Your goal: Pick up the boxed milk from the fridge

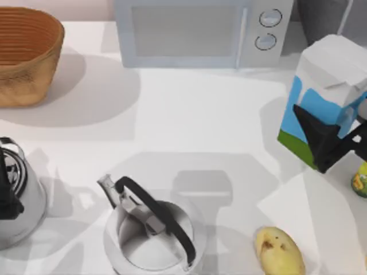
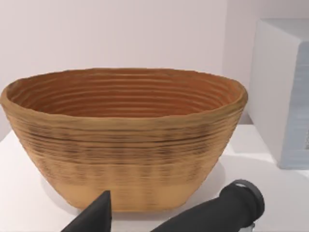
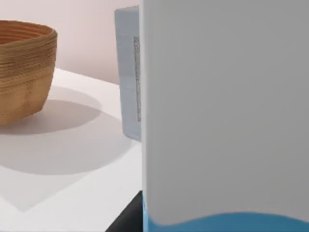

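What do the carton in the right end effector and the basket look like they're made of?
Carton: likely coated paperboard, with creased gable folds and flat printed blue, white and green panels. Basket: seemingly woven cane or coiled fibre, with matte tan ribbed rings.

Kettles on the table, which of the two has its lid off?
The kettle near the table's front middle, beside the potato: its top is open, showing the pale inside under the black handle. The left-edge kettle looks closed.
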Tool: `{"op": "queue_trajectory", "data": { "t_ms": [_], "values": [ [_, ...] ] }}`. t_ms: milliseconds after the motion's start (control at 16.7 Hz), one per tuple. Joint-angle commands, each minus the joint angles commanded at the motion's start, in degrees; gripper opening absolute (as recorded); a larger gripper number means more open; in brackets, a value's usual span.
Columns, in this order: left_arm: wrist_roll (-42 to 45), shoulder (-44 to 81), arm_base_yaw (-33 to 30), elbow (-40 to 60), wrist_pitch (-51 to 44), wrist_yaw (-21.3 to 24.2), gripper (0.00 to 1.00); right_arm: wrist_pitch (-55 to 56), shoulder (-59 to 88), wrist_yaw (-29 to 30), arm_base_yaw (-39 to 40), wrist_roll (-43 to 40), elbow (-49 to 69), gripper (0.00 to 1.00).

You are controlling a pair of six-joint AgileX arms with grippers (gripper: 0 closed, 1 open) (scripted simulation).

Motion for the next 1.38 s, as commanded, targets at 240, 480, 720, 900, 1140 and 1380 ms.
{"op": "queue_trajectory", "data": {
  "t_ms": [240,480,720,900,1140,1380],
  "values": [
    [0.00,0.00,0.00,0.00,0.00,0.00,1.00,7.78,8.57,-2.86,1.01,-0.29,2.32,0.00],
    [0.00,0.00,0.00,0.00,0.00,0.00,1.00,8.71,9.62,-3.21,1.13,-0.36,2.63,0.00],
    [0.00,0.00,0.00,0.00,0.00,0.00,1.00,8.92,10.43,-2.79,1.15,-0.24,2.98,0.00],
    [0.00,0.00,0.00,0.00,0.00,0.00,1.00,10.90,15.25,-1.18,2.64,-0.25,5.94,0.00],
    [0.00,0.00,0.00,0.00,0.00,0.00,1.00,13.76,23.28,1.59,5.62,-0.40,11.04,0.00],
    [0.00,0.00,0.00,0.00,0.00,0.00,1.00,14.96,26.55,2.76,6.85,-0.52,13.14,0.00]
  ]
}}
